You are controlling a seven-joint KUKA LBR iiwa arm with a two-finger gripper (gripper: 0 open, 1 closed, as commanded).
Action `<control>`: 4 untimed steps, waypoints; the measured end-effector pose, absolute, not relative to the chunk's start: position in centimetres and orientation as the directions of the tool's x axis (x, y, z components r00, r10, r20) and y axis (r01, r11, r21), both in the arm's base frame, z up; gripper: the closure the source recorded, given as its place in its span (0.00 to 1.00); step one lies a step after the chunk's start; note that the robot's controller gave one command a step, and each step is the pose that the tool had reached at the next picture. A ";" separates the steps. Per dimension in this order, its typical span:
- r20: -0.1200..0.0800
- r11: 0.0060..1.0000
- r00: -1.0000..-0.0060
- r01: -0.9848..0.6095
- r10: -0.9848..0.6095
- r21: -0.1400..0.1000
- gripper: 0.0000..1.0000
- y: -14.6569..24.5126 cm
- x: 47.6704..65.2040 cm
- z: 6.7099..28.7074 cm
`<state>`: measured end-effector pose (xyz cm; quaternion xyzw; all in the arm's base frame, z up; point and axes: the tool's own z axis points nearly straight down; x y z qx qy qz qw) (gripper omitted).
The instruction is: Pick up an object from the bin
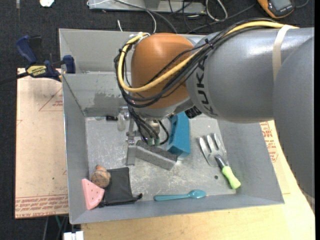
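Observation:
My gripper [131,153] reaches down under the orange cover onto the bin floor, left of centre. A grey flat bar [156,158] lies slanted just to its right, touching or nearly touching it. Behind that bar stands a blue block [180,134], partly hidden by the arm. A black pouch [119,185] lies in front of the gripper toward the near left corner, and a brown round lump [101,176] rests at the pouch's left edge. I see nothing held in the gripper.
A pink wedge [92,193] sits in the near left corner. A teal spoon [180,196] lies along the near wall. A fork with a green handle [220,159] lies at the right. A small dark item [108,117] rests by the back wall.

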<state>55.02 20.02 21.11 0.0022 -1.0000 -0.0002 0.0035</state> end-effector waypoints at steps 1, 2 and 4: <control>-0.001 1.000 -1.000 0.000 0.000 0.002 0.00 19.9 55.2 21.6; -0.002 0.999 -0.999 0.042 0.042 0.004 0.00 22.4 52.7 12.5; 0.002 0.984 -0.984 0.180 0.180 0.004 0.00 24.4 51.2 11.3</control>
